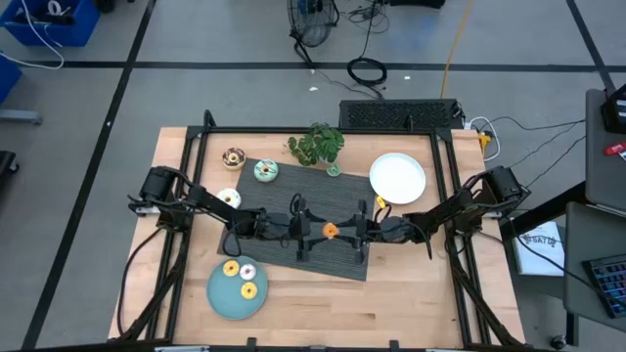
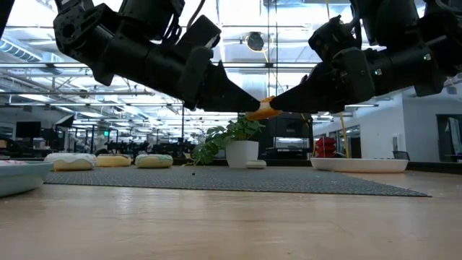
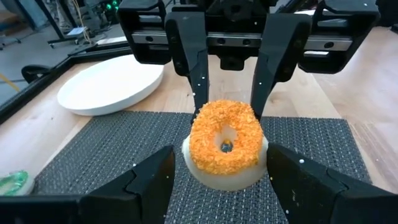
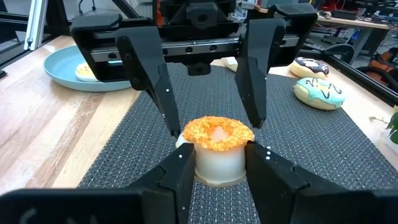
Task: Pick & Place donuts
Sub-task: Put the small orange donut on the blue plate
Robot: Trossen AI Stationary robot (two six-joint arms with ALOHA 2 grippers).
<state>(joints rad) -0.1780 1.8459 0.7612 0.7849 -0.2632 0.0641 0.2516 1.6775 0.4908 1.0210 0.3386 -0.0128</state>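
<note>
The orange donut (image 1: 331,231) hung above the grey mat (image 1: 333,256), pinched by the right gripper (image 4: 214,163). The left gripper (image 3: 217,171) stood spread around it, not gripping. Risk: if the right released before the left closed, the donut would likely drop.

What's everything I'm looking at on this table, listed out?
Table: one, light wood.
Mat: one, dark grey, mid-table.
Teal plate: one, front left.
White plate: one, back right.
Plant: one, green, back edge of the mat.
Plated donuts: three, yellow and pale, on the teal plate.
Brown donut, teal-iced donut, pale donut: one each, back left.
Orange donut: one, lifted above the mat.
Left pincer: black, at the orange donut.
Right pincer: black, gripping it.
</note>
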